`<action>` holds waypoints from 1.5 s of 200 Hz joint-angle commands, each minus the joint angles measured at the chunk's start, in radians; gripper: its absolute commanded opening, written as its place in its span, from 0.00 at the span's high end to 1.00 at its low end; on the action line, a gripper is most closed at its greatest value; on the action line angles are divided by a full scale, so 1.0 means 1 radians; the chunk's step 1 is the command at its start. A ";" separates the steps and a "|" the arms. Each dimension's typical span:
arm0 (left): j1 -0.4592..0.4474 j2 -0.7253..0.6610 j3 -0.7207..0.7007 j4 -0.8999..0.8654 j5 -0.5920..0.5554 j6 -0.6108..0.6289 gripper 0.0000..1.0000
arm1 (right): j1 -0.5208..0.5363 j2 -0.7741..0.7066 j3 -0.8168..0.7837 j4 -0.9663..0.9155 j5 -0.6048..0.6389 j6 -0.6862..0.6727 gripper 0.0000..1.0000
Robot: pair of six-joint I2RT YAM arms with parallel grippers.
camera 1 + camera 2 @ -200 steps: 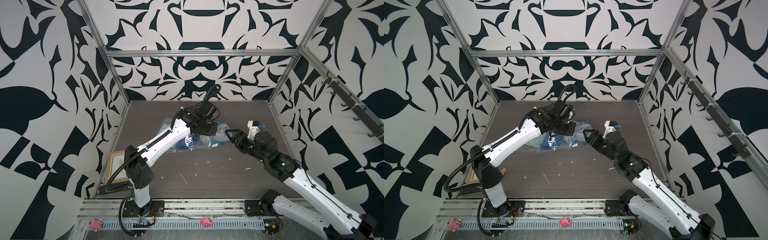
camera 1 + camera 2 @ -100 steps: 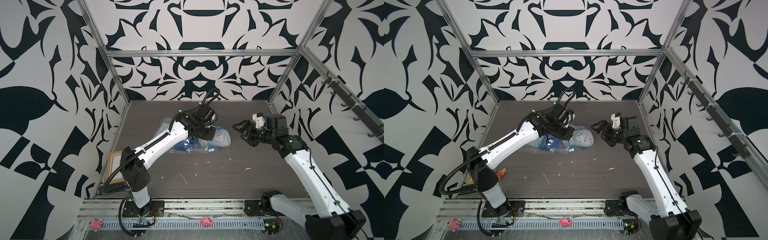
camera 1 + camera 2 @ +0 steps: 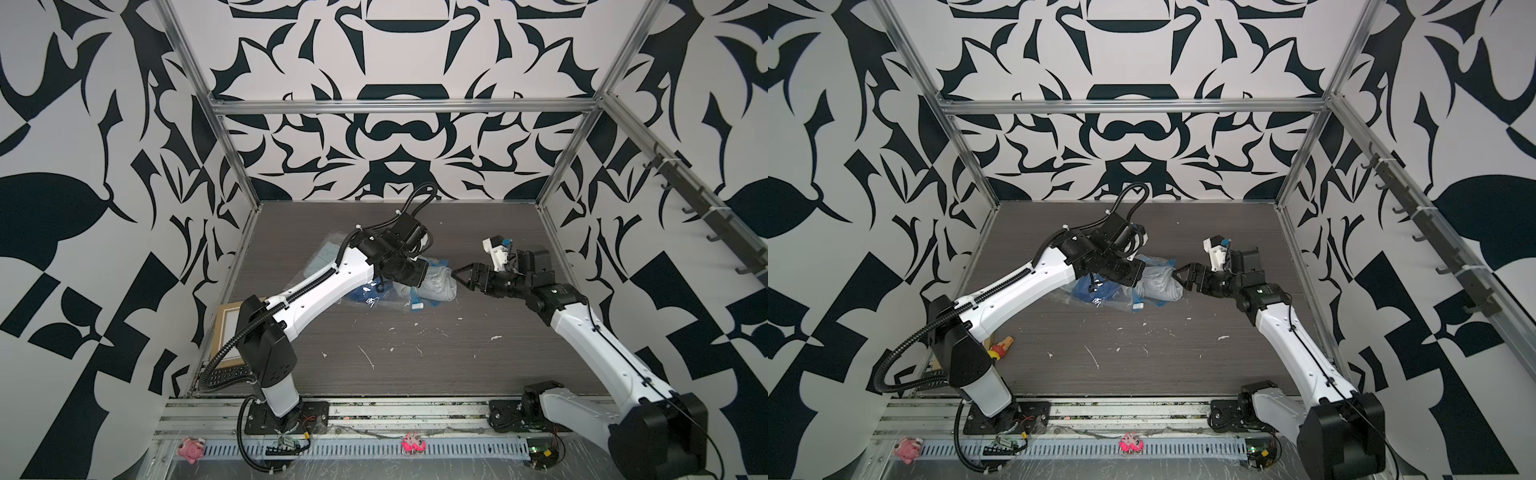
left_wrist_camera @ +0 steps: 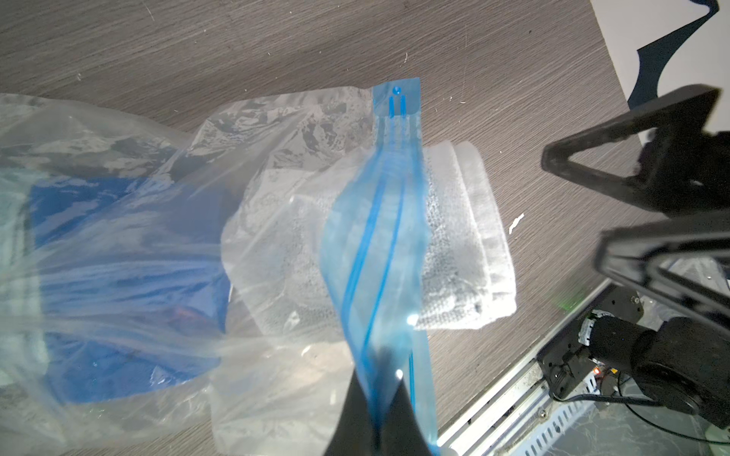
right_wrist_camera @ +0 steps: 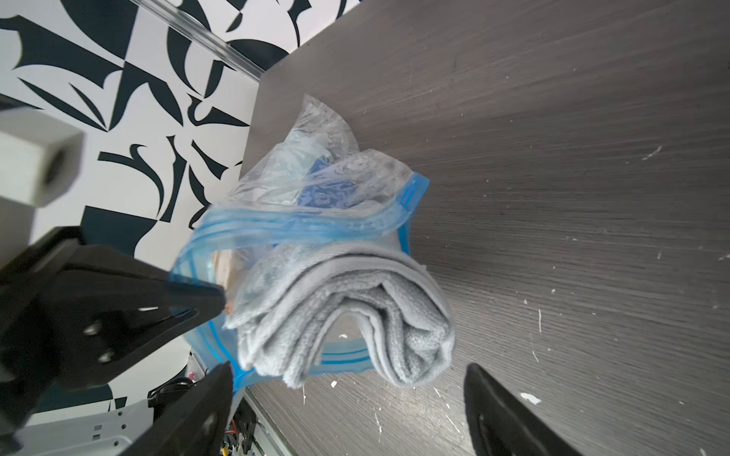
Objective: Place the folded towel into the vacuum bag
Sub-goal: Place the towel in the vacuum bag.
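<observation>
The grey folded towel [image 3: 441, 283] [image 3: 1162, 286] lies on the table, partly inside the mouth of the clear vacuum bag [image 3: 328, 254] [image 3: 1080, 292]. Its rolled end [image 5: 395, 316] sticks out past the blue zip strip [image 5: 300, 225]. My left gripper [image 4: 379, 418] [image 3: 419, 277] is shut on the zip strip [image 4: 379, 237] and holds the upper lip above the towel [image 4: 466, 244]. My right gripper [image 5: 347, 369] [image 3: 459, 276] [image 3: 1179, 276] is open just right of the towel's end, with nothing between its fingers. The bag [image 4: 138, 237] shows a blue patch inside.
A framed flat board [image 3: 226, 328] lies at the table's left edge, and a small yellow and orange toy [image 3: 1000, 347] lies near the left arm's base. White flecks dot the dark table [image 3: 415, 353]. Pink toys [image 3: 191, 451] sit on the front rail.
The right arm came down, and its gripper opened wider; it now stands low by the towel's protruding end. More of the towel shows. The left gripper keeps its hold on the zip strip.
</observation>
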 commanded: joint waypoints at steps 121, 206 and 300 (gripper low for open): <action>-0.007 -0.035 0.007 0.035 0.019 -0.038 1.00 | 0.134 0.181 -0.024 0.389 -0.093 0.164 0.06; -0.010 -0.032 0.021 0.035 0.011 -0.042 1.00 | 0.139 0.124 -0.028 0.148 0.075 0.045 0.05; -0.020 -0.016 0.049 0.038 0.009 -0.048 1.00 | 0.199 0.172 -0.034 0.155 0.048 0.023 0.04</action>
